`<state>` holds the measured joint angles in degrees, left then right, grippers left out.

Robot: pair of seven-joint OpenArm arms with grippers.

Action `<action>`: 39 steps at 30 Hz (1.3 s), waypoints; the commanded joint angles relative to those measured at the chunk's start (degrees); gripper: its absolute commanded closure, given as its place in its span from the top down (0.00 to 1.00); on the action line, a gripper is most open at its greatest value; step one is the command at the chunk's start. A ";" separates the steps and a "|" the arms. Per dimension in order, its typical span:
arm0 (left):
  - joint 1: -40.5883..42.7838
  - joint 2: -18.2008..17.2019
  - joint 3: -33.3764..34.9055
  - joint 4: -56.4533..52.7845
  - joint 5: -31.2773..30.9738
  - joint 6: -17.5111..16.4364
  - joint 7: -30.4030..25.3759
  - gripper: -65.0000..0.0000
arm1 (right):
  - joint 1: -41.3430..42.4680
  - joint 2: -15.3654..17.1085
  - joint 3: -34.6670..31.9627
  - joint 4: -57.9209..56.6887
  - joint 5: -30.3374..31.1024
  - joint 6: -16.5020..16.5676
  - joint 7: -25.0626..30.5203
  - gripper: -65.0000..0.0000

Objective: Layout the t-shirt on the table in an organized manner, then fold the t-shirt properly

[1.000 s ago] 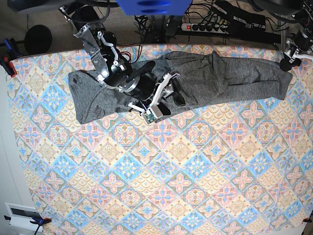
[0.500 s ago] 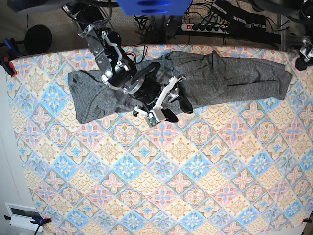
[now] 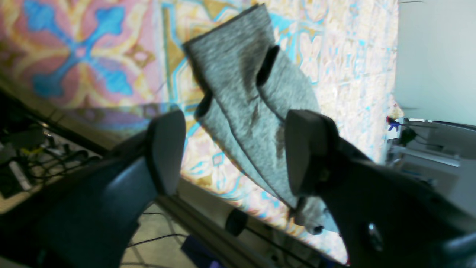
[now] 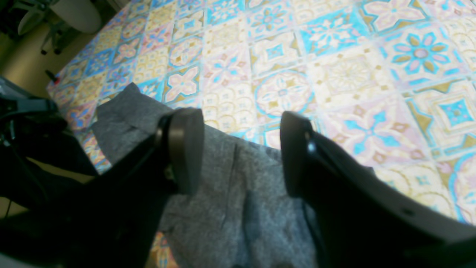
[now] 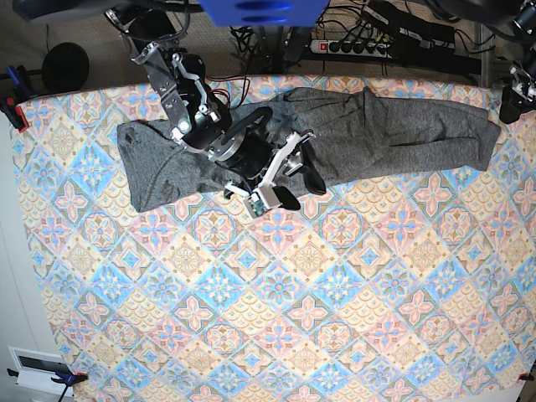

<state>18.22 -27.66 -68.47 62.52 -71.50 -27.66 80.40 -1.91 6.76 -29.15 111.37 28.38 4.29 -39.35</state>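
Left tool (image 3: 230, 152) withdrawn, t-shirt (image 5: 377, 134) beneath right tool (image 5: 297, 180)

floor: tan | power strip (image 5: 352, 46) and black cables (image 5: 402, 38) behind | white wall (image 5: 10, 251) at side

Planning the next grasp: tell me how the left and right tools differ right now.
The right tool hovers over the middle of the shirt; the left tool sits at the table edge past the shirt's end. The right tool looks down on grey fabric; the left tool looks along a sleeve end from outside the edge. Both are open and hold nothing.
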 commanded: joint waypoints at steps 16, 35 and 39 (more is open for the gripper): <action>-7.54 1.77 7.32 0.64 10.98 0.01 -0.40 0.63 | 0.64 -0.30 0.00 1.11 0.50 0.41 1.51 0.49; -7.71 5.90 10.49 0.64 10.98 0.01 -4.05 0.63 | 0.64 -0.39 -0.08 1.11 0.76 0.41 1.24 0.49; -7.71 6.43 10.40 0.64 10.89 0.01 -4.14 0.63 | 0.37 -0.39 -0.08 1.11 0.76 0.41 1.24 0.49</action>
<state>10.33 -21.12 -58.43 63.09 -62.96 -28.14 73.73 -2.13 6.63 -29.26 111.37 28.58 4.27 -39.44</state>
